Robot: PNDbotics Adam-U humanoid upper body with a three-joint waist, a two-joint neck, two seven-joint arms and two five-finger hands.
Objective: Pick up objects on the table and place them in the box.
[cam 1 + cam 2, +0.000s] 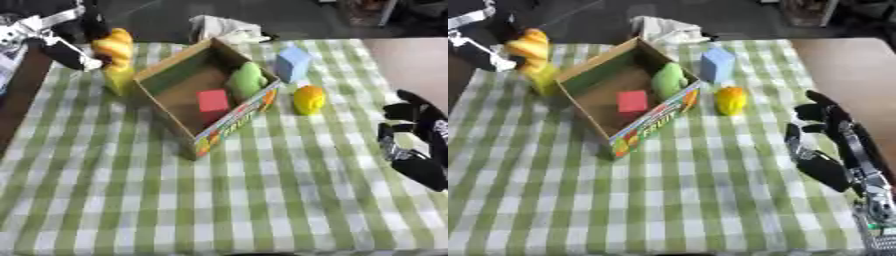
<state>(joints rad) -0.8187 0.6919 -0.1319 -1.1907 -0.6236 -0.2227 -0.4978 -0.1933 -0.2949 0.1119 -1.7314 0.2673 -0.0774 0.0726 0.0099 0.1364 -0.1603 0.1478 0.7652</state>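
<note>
the box (175, 75) sits open near the table's (262, 200) far edge, toward the far left corner, with a red block (213, 101) and a green piece (247, 79) already inside. the left hand (74, 52) is at the far left corner with its fingers closed round a striped orange and yellow toy (115, 46), which is in the air above a yellow block (119, 80) just outside the box's left wall. the right hand (824, 145) hangs by the right edge with fingers relaxed, holding nothing.

risks, as i judge them: carrying the toy over could catch the left wall and shove or tip the box. the yellow block could get knocked off the left edge. a blue block (293, 62) and a yellow fruit (308, 99) remain just right of the box, and a careless reach there could roll the fruit away.
</note>
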